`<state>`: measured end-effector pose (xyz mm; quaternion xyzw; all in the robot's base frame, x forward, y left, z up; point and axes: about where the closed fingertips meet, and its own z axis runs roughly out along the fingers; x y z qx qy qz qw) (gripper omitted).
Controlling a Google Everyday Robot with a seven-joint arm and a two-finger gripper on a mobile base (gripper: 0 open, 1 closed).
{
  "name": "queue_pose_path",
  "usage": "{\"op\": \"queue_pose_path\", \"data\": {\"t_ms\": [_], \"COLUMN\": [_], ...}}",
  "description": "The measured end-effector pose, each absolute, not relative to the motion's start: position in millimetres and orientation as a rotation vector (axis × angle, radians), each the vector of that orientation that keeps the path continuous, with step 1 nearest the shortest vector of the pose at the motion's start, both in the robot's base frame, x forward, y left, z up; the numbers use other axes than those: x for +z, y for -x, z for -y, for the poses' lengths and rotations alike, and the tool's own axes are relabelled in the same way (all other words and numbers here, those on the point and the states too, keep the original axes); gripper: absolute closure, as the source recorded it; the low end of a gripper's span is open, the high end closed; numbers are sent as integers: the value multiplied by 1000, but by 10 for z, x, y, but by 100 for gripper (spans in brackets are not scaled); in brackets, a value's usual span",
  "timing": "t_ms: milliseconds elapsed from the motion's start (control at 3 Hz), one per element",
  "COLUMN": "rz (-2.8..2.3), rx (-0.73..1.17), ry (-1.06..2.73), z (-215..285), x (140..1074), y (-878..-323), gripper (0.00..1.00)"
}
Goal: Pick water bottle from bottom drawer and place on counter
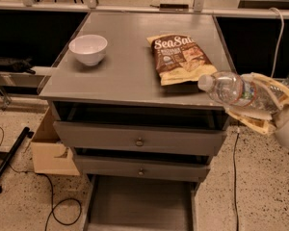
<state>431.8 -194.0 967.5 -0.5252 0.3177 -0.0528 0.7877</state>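
Because the small clear plastic water bottle [222, 86] seems light yet slick, the tan two-finger gripper [248, 99] pinches its banded middle.

Water bottle [229, 89]: clear plastic, white cap, pale label band; held in air, lying near horizontal, cap pointing left, at counter's front right corner.
Gripper [248, 100]: right of cabinet, 2 tan fingers clamped above and below bottle body.
Counter [130, 71]: flat grey cabinet top.
Bottom drawer [139, 206]: lowest of 3, pulled out, flat grey floor showing.
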Motion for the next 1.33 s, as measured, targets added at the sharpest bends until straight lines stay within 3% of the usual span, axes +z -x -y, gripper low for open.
{"op": "queue_pose_path", "data": {"t_ms": [1333], "rz": [-399], "rx": [260], "ry": [1021], "z": [1260], "x": [10788], "y": [-4287], "gripper": [100]}}
